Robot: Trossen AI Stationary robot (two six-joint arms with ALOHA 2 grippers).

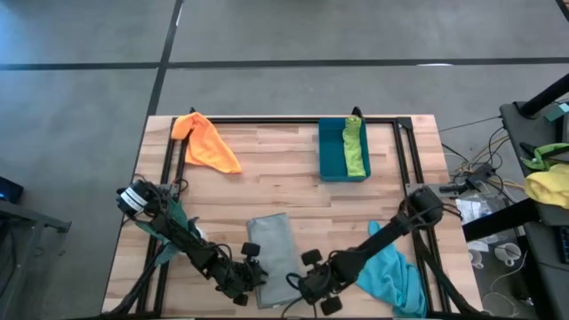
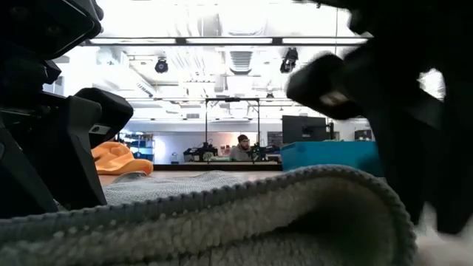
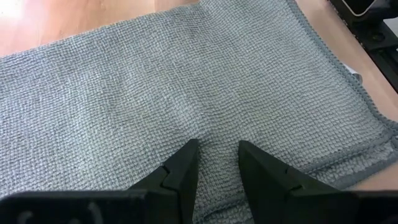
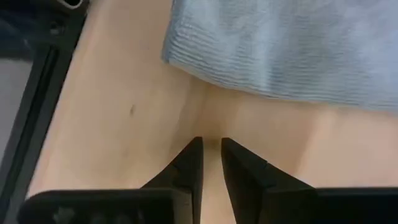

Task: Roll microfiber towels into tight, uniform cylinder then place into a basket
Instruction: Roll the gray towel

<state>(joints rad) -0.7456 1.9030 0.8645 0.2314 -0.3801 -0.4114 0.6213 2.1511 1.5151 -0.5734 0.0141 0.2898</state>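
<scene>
A grey towel lies spread on the wooden table near its front edge, and its near edge curls up into a thick lip. My left gripper stands at the towel's left side, fingers a little apart, tips down at the cloth. My right gripper hovers over bare wood by the towel's near right corner, its fingers a narrow slit apart with nothing between them. An orange towel lies at the far left. A lime green towel lies in the teal basket. A turquoise towel lies under my right arm. My left gripper comes slanting down from the table's left, and its two fingertips stand at the grey towel's top face, near the near end. No cloth is gathered between them. I cannot tell whether they press the towel. The towel lies flat on the table there.
A black rail frame runs round the table top. Bare wood lies between the grey towel and the basket. Cables and a yellow and green cloth heap sit off the table's right side. A person sits far off in the room behind.
</scene>
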